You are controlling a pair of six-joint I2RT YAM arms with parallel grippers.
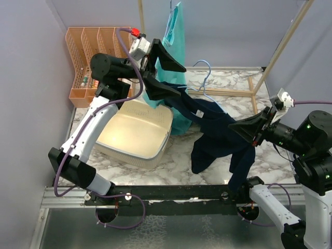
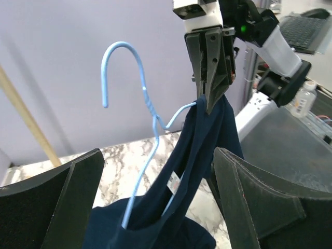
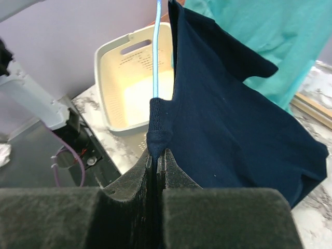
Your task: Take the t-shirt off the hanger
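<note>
A navy t-shirt (image 1: pixel 218 137) hangs on a light blue wire hanger (image 1: pixel 206 78) above the marble table. My right gripper (image 1: pixel 234 126) is shut on a bunched fold of the shirt (image 3: pixel 228 119) where the hanger wire (image 3: pixel 157 52) runs into the cloth. My left gripper (image 1: pixel 181 80) is wide open at the shirt's other end, touching nothing. In the left wrist view the hanger (image 2: pixel 148 104) and the shirt's neck (image 2: pixel 197 155) hang between my open fingers (image 2: pixel 57 202), and the right gripper (image 2: pixel 210 88) pinches the cloth at the top.
A cream laundry basket (image 1: pixel 155 155) stands on the table under my left arm. An orange rack (image 1: pixel 88 57) stands at the back left. A teal shirt (image 1: pixel 174 31) hangs at the back. Wooden frame poles (image 1: pixel 282 46) stand at the right.
</note>
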